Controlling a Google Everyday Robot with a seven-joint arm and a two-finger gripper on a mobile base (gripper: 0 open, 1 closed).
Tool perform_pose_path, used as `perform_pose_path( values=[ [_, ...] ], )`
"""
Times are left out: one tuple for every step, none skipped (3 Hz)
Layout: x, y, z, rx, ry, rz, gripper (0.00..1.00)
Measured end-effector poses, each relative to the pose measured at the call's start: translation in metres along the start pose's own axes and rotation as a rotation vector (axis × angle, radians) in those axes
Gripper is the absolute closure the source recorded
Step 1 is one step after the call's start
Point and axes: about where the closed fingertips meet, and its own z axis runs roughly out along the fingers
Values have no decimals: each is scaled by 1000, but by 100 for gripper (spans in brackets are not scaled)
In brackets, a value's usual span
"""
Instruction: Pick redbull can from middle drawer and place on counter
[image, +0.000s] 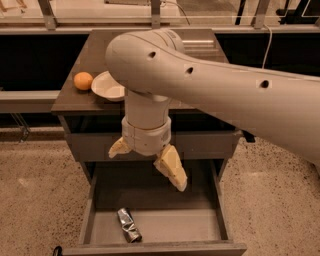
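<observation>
Above the open middle drawer (175, 226), the gripper (146, 170) hangs, fingers (172, 170) spread and empty. One redbull can (129, 225), seemingly dented, lies front-left on its floor. On the counter (70, 100): one orange (83, 80), one white bowl (106, 87); the arm (215, 85) hides the rest.

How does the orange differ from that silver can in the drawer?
The orange is round and sits on the counter beside the white bowl; the redbull can is slim, silvery and lies on its side in the middle drawer. The gripper hangs above the drawer, fingers open, touching neither. Both are small.
</observation>
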Motion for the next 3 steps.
perform_pose_path(
  values=[
    [0, -11, 22, 19, 35, -67, 0],
    [-2, -8, 55, 61, 121, -217, 0],
    [-1, -13, 67, 97, 131, -295, 0]
  ],
)
